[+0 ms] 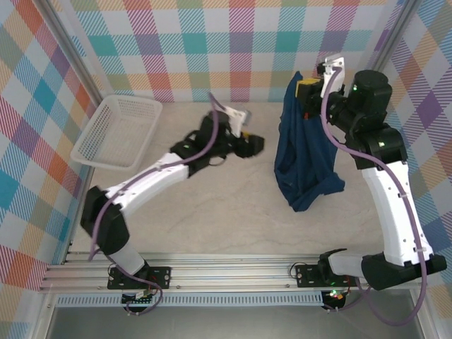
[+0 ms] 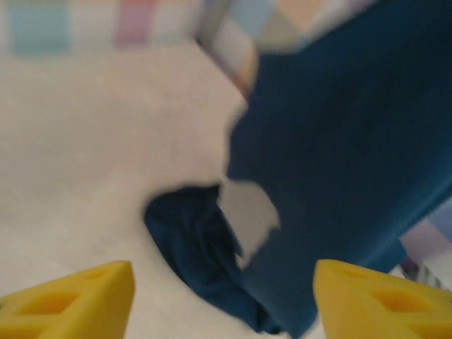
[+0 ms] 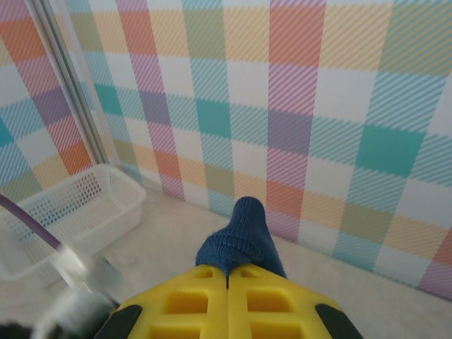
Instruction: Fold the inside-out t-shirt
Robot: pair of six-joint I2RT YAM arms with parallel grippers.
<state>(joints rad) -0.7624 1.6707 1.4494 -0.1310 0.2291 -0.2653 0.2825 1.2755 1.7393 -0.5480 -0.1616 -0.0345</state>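
White-black arms (image 1: pixel 395 205), purple cables (image 1: pixel 374 161) — yellow, perhaps hollowed fingers (image 3: pixel 205 279).

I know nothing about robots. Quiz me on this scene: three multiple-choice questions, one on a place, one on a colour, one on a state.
1. Where is the white basket? A. on the left side of the table B. hanging from an arm C. between the arm bases
2. What colour is the t-shirt? A. red B. dark navy C. white
3. What are the right fingers doing? A. spread open, empty B. shut on the t-shirt C. resting in the basket
1 A: it sits at the table's left edge. 2 B: the hanging cloth is deep blue. 3 B: cloth is pinched between closed yellow fingers.
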